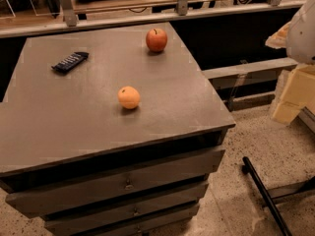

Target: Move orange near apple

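gripper [291,96], cream-coloured, hangs at the far right edge, beside the grey drawer cabinet [59,132] and well apart from both fruits; it is wide open. the orange [129,97] rests near the middle of the cabinet top. the apple [156,40] stands well apart from it, toward the back edge. a dark packet [70,61] lies at back left.

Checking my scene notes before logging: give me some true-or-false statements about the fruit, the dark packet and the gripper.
1. The orange touches the apple. False: they lie apart on the cabinet top.
2. The apple lies farther from the camera than the orange. True.
3. The gripper holds the orange. False: it is at the right edge, off the cabinet top.
4. A dark packet lies left of the apple. True.
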{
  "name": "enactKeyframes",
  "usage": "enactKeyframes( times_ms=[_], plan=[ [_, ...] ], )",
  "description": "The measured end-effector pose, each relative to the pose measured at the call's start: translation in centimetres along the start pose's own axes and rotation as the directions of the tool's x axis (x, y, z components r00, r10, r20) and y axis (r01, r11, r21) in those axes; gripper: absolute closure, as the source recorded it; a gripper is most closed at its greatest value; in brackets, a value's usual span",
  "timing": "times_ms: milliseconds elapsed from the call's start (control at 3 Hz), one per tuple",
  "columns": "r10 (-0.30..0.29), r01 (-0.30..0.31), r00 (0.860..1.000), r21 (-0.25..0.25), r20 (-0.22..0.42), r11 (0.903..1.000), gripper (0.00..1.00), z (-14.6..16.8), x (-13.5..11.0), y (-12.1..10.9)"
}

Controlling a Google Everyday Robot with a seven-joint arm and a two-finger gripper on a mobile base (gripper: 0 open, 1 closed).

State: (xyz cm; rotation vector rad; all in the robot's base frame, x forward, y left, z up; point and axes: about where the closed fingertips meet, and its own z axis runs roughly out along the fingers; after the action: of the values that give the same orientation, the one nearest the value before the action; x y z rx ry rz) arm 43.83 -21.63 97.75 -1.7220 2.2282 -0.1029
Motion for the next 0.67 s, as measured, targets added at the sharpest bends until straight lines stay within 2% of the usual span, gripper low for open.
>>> enactKeyframes(
  times_ms=[333, 667],
  plan=[
    [0.000, 0.000, 1.000, 0.000, 0.000, 1.0000, 0.00, 0.0, 0.0, 0.0],
    [-0.037, 0.038, 0.997, -0.018, 0.073, 0.9991, 0.00, 0.2, -3.9, -0.1]
  ],
)
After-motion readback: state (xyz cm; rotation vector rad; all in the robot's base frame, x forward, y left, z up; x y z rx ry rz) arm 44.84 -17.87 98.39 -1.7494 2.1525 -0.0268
